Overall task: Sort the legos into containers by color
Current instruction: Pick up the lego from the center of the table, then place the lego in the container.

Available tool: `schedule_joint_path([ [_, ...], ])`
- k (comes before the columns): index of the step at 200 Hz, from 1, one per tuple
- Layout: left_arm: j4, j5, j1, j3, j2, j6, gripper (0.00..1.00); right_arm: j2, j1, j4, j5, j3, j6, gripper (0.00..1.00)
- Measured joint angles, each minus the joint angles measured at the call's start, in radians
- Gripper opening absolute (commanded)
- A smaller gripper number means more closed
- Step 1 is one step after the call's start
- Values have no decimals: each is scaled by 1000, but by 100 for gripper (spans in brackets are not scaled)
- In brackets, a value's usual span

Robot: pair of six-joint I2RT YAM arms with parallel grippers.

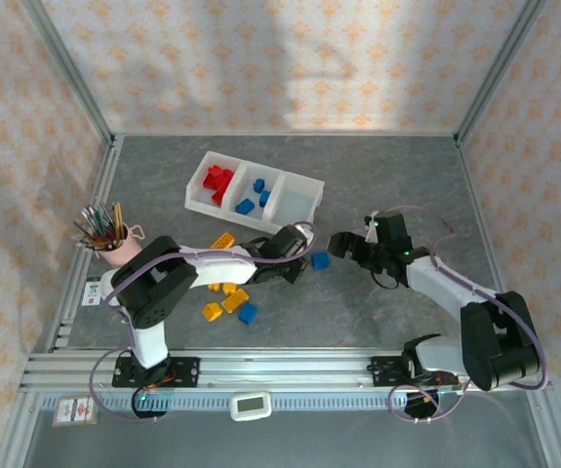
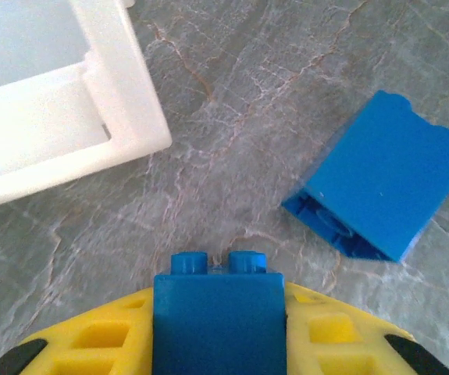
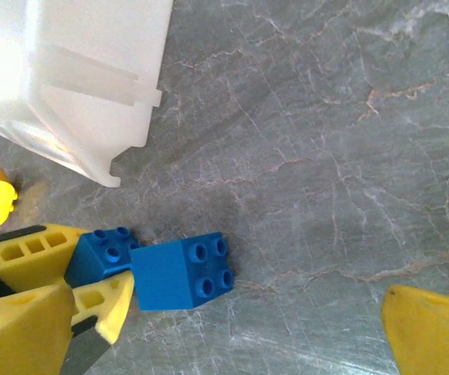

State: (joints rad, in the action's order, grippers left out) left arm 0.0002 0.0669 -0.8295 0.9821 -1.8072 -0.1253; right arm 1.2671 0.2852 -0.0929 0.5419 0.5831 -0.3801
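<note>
Legos are lying partly sorted: red ones (image 1: 220,182) are sitting in the left compartment of the containers (image 2: 126,109), a few blue ones (image 1: 253,195) are in the middle one, and the right one is standing empty, while yellow-orange bricks (image 1: 227,295) are waiting on the table near the left arm. The left gripper (image 2: 220,298) is clamping a small blue brick (image 2: 218,324) between its yellow fingers, studs pointing forward, down near the table in front of the tray; whether it is lifted off yet I cannot tell. A second blue brick (image 2: 380,187) is lying on its side just beside it. The right gripper (image 1: 341,242) is hovering close by, jaws spread wide and carrying nothing. As I am judging it, the left arm should be rising straight up first, clearing that neighbour and the tray's rim, then releasing low over the middle compartment, with the right arm giving it room. The grey, marble-veined tabletop (image 1: 387,175) is looking smooth, so nudged bricks are likely to be sliding. Around it, pale floral-papered walls (image 1: 290,58) are closing in the table, and a pink cup of pencils (image 1: 116,252) is standing at the left edge.
</note>
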Motion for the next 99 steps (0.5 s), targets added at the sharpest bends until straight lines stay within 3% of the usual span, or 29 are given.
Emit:
schedule_joint_path([
  [71,-9,-31,7,-136,358,-135,22,-13,2,-53,-3,85,20,100],
  [99,-70,-79,92,-76,416,-194,22,-8,40,-66,-15,157,22,100],
])
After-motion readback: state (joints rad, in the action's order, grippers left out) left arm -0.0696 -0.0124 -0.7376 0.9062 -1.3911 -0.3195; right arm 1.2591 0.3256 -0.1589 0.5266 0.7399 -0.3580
